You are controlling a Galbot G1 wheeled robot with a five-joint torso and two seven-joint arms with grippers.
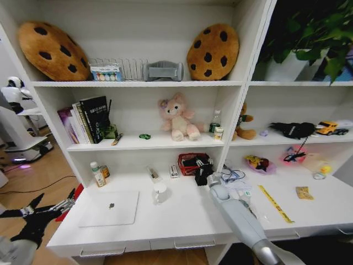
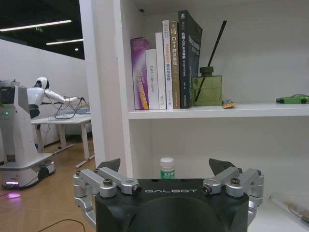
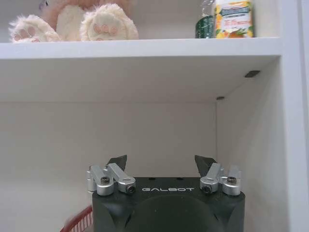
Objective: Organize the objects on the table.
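Observation:
The silver laptop (image 1: 110,208) lies closed on the left of the white table (image 1: 182,221). A small white bottle (image 1: 97,175) (image 2: 167,167) stands behind it by the shelf wall. My left gripper (image 1: 55,208) (image 2: 165,166) hovers off the table's left end, open and empty, facing the bottle. My right gripper (image 1: 203,175) (image 3: 161,162) is open and empty beside the red basket (image 1: 193,163) (image 3: 79,222) at the back of the table. A green toy car (image 1: 144,136) (image 2: 292,99) sits on the shelf above. A pen (image 1: 153,174) lies on the table.
A white cup (image 1: 160,193) stands mid-table. A yellow ruler (image 1: 276,204) and small clutter lie to the right. Books (image 2: 166,63) and a diffuser bottle (image 2: 206,89) fill the shelf's left end; a pink plush (image 1: 177,118) sits above the basket. Another robot (image 2: 19,135) stands off to the left.

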